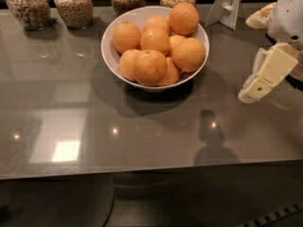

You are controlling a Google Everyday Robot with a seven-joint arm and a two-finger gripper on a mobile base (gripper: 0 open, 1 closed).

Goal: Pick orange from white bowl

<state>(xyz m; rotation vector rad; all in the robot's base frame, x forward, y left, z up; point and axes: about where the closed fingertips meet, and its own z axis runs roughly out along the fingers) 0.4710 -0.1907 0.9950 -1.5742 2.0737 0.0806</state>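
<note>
The wide glossy white bowl [111, 51] stands on the grey table at upper centre, piled with several oranges [149, 66]. One orange [183, 18] sits highest, at the bowl's far right rim. My gripper [248, 58] is at the right edge of the view, to the right of the bowl and apart from it, well above the table. It is open and empty, with one cream finger [268, 74] low and near, and the other finger [259, 16] farther back.
Several glass jars of grain [73, 4] line the table's far edge behind the bowl. A white card stand [226, 4] is at the back right. The table's front edge [151, 170] runs across the lower part of the view.
</note>
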